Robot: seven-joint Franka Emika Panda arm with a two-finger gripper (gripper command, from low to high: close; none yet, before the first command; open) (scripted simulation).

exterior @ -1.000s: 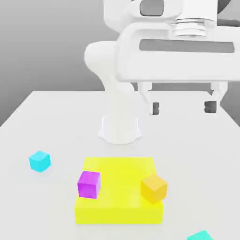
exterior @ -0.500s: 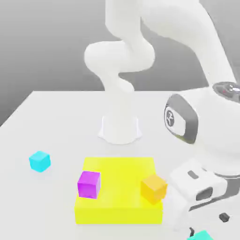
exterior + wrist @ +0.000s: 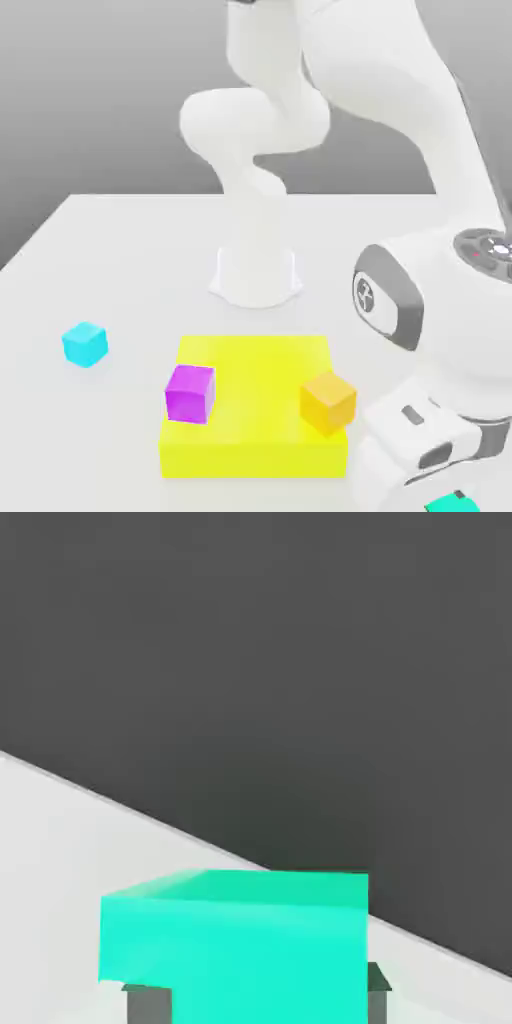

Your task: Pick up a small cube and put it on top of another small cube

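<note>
The small greenish-teal cube [image 3: 438, 506] lies on the white table at the front of the exterior view's right, half cut off by the picture's edge. My gripper [image 3: 450, 500] has come down over it, and one dark fingertip [image 3: 462, 495] shows against the cube. In the hand view the teal cube [image 3: 235, 942] sits between my gripper's [image 3: 263, 1000] two grey fingertips [image 3: 148, 1003], which press its sides, shut on it. The sky-cyan cube [image 3: 84, 343] rests alone on the table at the exterior view's left, far from the gripper.
A flat yellow block [image 3: 255, 440] lies in the front middle, carrying a magenta cube [image 3: 190, 392] and an orange cube [image 3: 328, 402]. The arm's white base [image 3: 256, 272] stands behind it. My hand hangs just right of the orange cube.
The arm swung down from high above to the table at the front right. In the last half second the hand sank onto the teal cube and the fingers drew in on it.
</note>
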